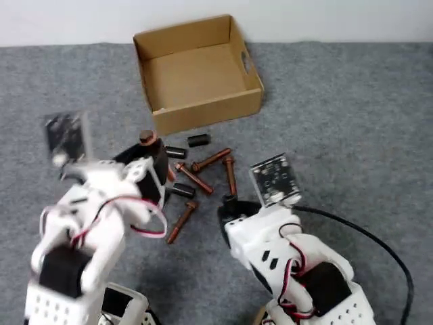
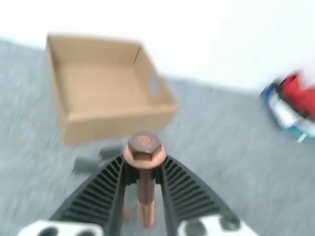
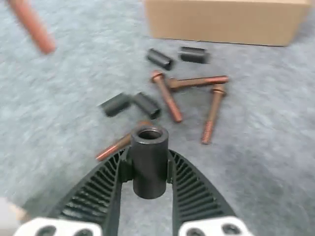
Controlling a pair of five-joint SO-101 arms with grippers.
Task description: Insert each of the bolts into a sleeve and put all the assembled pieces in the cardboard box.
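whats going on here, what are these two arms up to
The left gripper is shut on a copper bolt, held head up. The right gripper is shut on a black sleeve with its opening facing up. The two are not yet joined. More bolts and sleeves lie loose on the grey table in front of the cardboard box, which looks empty.

White arms [image 1: 101, 220], black ribbed fingers [image 2: 104, 186]

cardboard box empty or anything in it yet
Empty. The high view looks down into the open brown cardboard box: its floor is bare, with nothing inside.
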